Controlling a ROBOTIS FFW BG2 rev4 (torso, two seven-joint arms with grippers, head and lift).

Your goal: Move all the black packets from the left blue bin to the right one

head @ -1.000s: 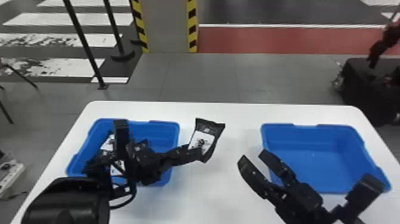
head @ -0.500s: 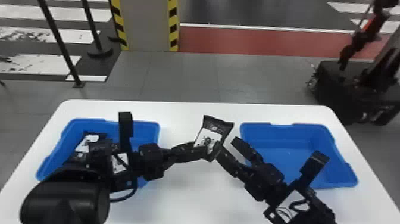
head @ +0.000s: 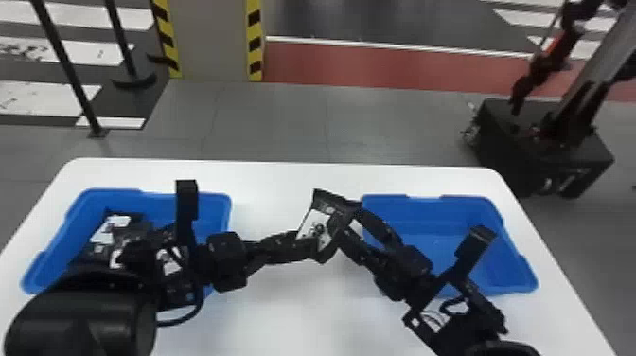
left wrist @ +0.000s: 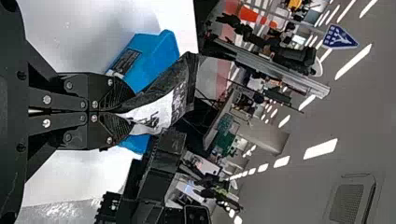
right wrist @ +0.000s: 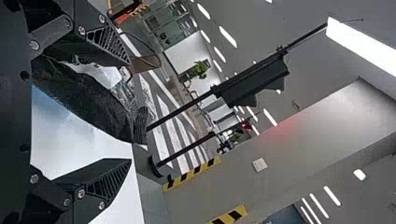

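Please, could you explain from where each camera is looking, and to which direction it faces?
Head view: on the head, facing forward and down at the table; left gripper and right gripper show.
Left wrist view: on that wrist, looking along its own fingers, closed on a packet.
Right wrist view: on that wrist, looking out between its own open fingers.
Head and wrist views share the packet.

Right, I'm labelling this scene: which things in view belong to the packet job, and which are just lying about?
Job:
- left bin, packets inside
- held packet, in the left claw
- right claw, open around it
- right bin
- table

Just about:
- striped pillar
- post
- black box
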